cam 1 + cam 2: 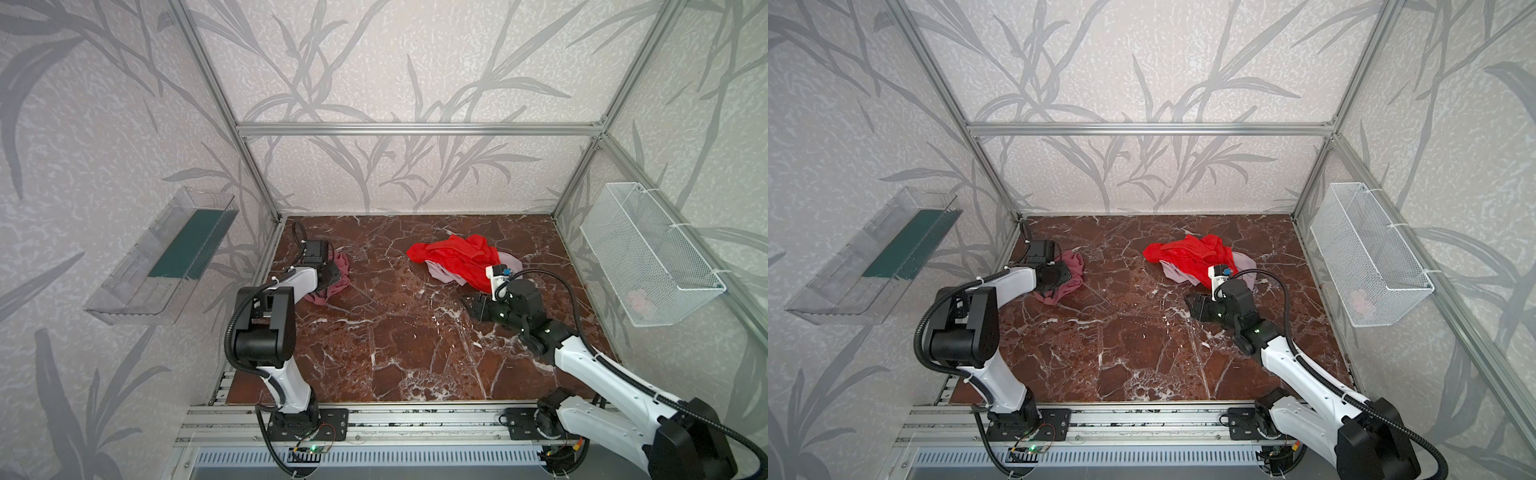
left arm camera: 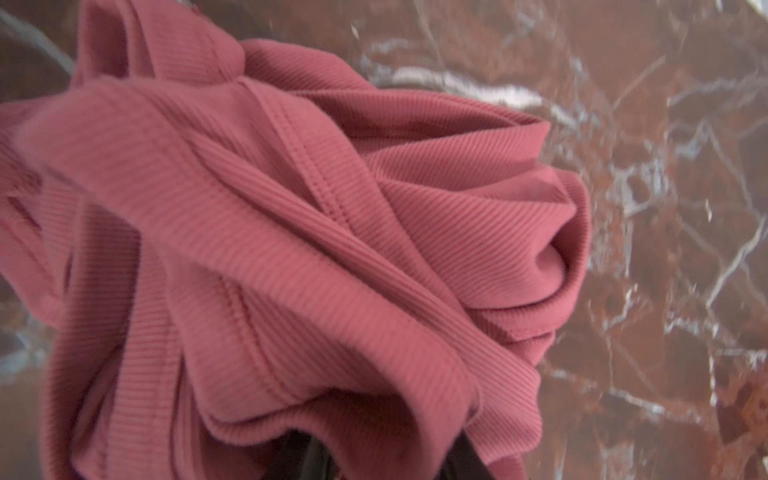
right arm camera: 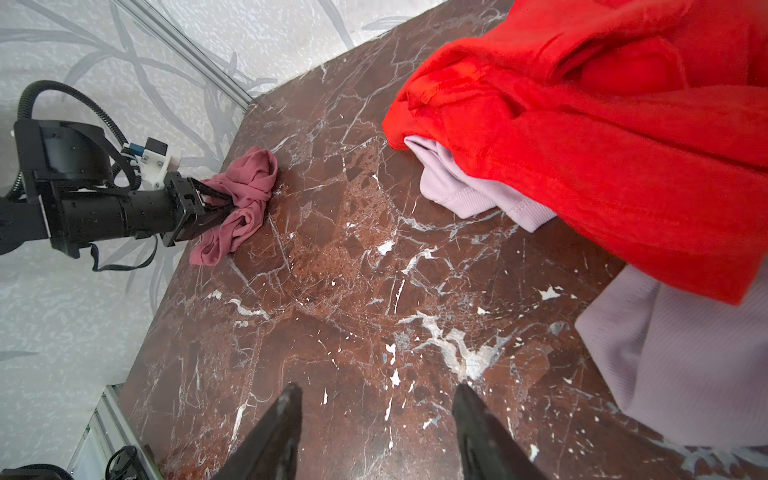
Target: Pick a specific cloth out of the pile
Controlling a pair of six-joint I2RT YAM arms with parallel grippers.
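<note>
The cloth (image 1: 340,270) (image 1: 1074,266) is dusty-rose and ribbed. It lies bunched near the table's left edge, well apart from the pile. My left gripper (image 3: 222,203) (image 1: 328,279) is shut on the cloth, whose folds fill the left wrist view (image 2: 332,208) and cover the fingers. The pile sits at the back right, with a bright red cloth (image 1: 457,254) (image 3: 582,124) draped over a pale lilac cloth (image 1: 439,272) (image 3: 469,187). My right gripper (image 3: 376,395) (image 1: 471,306) is open and empty, well above bare marble in front of the pile.
The marble table (image 1: 395,340) is fenced by aluminium frame posts and wallpapered walls. A clear plastic bin (image 1: 162,257) hangs on the left wall. A white wire basket (image 1: 648,253) hangs on the right wall.
</note>
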